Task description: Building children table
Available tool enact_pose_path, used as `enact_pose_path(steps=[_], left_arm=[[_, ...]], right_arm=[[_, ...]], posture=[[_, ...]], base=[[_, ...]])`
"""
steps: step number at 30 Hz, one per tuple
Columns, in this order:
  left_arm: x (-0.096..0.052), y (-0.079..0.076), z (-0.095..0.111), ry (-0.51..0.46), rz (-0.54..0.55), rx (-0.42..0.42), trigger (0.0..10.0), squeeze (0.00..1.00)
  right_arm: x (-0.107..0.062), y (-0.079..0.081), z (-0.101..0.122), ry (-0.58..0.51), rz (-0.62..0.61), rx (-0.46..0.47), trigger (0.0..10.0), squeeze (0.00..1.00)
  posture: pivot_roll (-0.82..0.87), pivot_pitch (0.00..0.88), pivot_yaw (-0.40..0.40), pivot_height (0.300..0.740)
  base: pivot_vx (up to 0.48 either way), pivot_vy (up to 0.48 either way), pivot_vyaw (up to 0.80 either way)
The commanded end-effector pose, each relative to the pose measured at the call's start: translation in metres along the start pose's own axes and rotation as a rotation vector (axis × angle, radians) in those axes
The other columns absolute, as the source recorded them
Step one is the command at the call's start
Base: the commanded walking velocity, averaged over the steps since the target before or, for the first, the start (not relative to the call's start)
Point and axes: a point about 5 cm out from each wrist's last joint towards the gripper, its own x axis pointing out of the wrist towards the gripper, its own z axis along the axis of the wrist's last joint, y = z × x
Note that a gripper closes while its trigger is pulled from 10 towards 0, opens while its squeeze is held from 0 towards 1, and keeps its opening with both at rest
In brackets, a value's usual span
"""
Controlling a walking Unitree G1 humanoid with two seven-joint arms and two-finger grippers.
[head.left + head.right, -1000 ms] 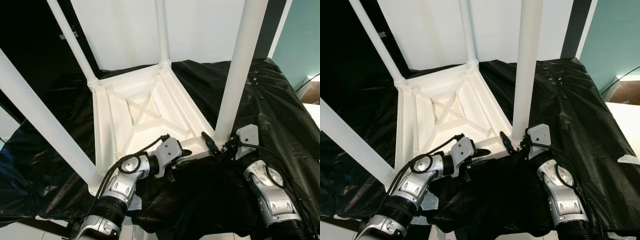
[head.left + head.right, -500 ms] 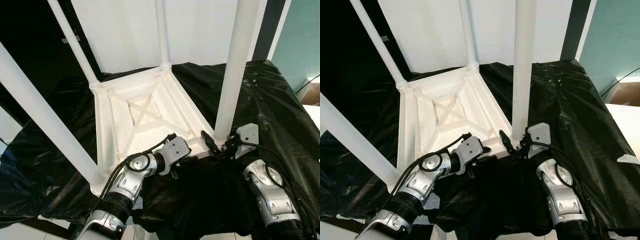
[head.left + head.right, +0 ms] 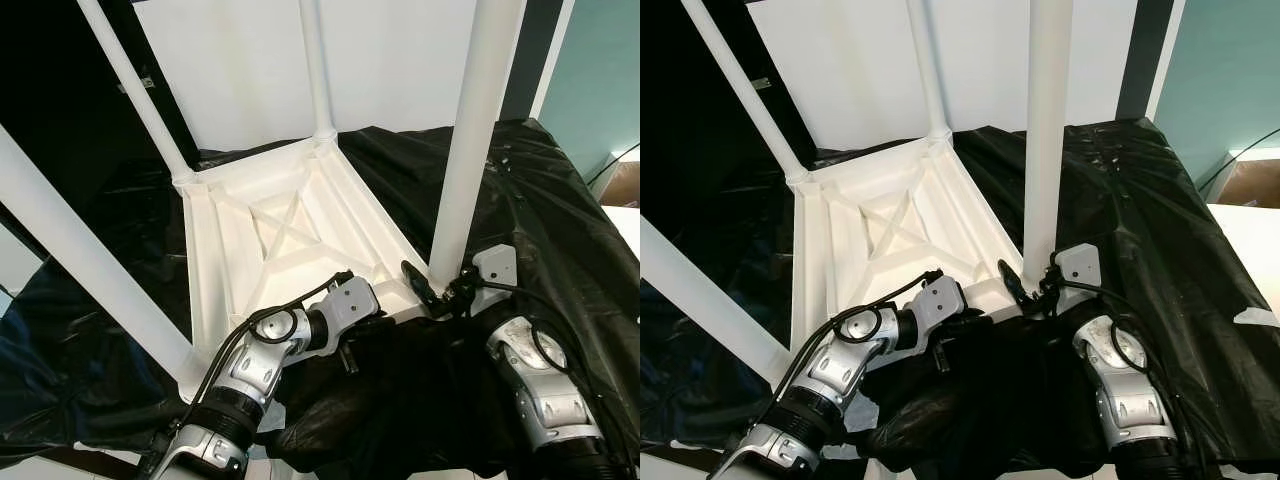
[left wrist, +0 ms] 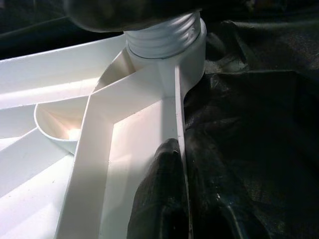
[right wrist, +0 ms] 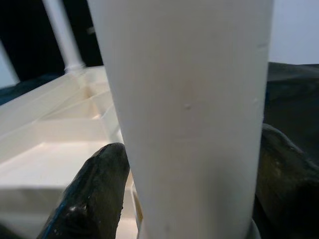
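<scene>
From the head views, the white children's table (image 3: pixel 290 235) lies upside down on a black plastic sheet (image 3: pixel 560 200), its ribbed underside facing up and four white legs rising from the corners. The right gripper (image 3: pixel 432 290) is at the base of the near right leg (image 3: pixel 470 150), one black finger on each side of it, while the left gripper (image 3: pixel 352 335) is at the near edge of the tabletop frame. The step in hand looks like seating or tightening this last leg in its corner socket, with the other hand steadying the top. In the left wrist view, one black finger (image 4: pixel 159 199) lies inside the frame wall (image 4: pixel 179 129) and the other outside it, so this gripper is pinched onto the rim; ahead, the threaded collar (image 4: pixel 164 37) of the leg sits in the corner socket. In the right wrist view the leg fills the space between the two dark fingers (image 5: pixel 94 189), which are closed around it and appear to touch it. The next move probably calls for a twist about the leg's axis while the frame is held firm, without tipping the leg. No brand, label or writing can be read anywhere.
</scene>
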Motion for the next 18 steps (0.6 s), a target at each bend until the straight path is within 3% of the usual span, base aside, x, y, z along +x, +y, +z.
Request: enact_pose_path(steps=[1, 3, 4, 6, 12, 13, 14, 15, 18], left_arm=[[-0.009, -0.015, -0.035, 0.137, -0.100, -0.093, 0.0, 0.12], [-0.014, -0.016, -0.040, 0.157, -0.123, -0.092, 0.2, 0.12], [-0.014, -0.016, -0.040, 0.157, -0.123, -0.092, 0.2, 0.12], [-0.018, -0.017, -0.041, 0.169, -0.143, -0.097, 0.0, 0.12], [-0.022, -0.017, -0.041, 0.176, -0.150, -0.110, 0.0, 0.13], [-0.023, -0.017, -0.042, 0.177, -0.151, -0.112, 0.0, 0.12], [-0.023, -0.017, -0.042, 0.177, -0.151, -0.112, 0.0, 0.12], [-0.024, -0.018, -0.042, 0.178, -0.153, -0.113, 0.0, 0.12], [-0.026, -0.019, -0.044, 0.182, -0.151, -0.118, 0.0, 0.13]], right_arm=[[0.003, 0.005, 0.005, -0.009, 0.093, -0.004, 10.0, 0.00], [-0.002, 0.007, 0.008, 0.013, 0.268, -0.042, 10.0, 0.00], [-0.002, 0.007, 0.008, 0.013, 0.268, -0.042, 10.0, 0.00], [-0.004, 0.005, 0.010, 0.044, 0.382, -0.089, 10.0, 0.00], [-0.005, -0.005, 0.012, 0.080, 0.453, -0.142, 9.8, 0.00], [-0.004, -0.009, 0.013, 0.090, 0.463, -0.146, 7.5, 0.00], [-0.004, -0.009, 0.013, 0.090, 0.463, -0.146, 7.5, 0.00], [-0.004, -0.013, 0.010, 0.117, 0.472, -0.140, 0.0, 0.00], [-0.004, -0.025, -0.001, 0.200, 0.447, -0.104, 0.0, 0.00]], posture=[[-0.10, 0.000, 0.127, 0.740], [-0.10, 0.000, 0.127, 0.740], [-0.10, 0.000, 0.127, 0.740], [-0.10, 0.000, 0.126, 0.740], [-0.09, 0.000, 0.121, 0.740], [-0.09, 0.000, 0.120, 0.740], [-0.09, 0.000, 0.120, 0.740], [-0.09, 0.000, 0.119, 0.740], [-0.08, 0.000, 0.115, 0.740]], base=[[0.000, 0.000, 0.00], [0.000, 0.000, 0.00], [0.000, 0.000, 0.00], [0.000, 0.000, 0.00], [0.000, 0.000, 0.00], [0.000, 0.000, 0.00], [0.000, 0.000, 0.00], [0.000, 0.000, 0.00], [0.000, 0.000, 0.00]])
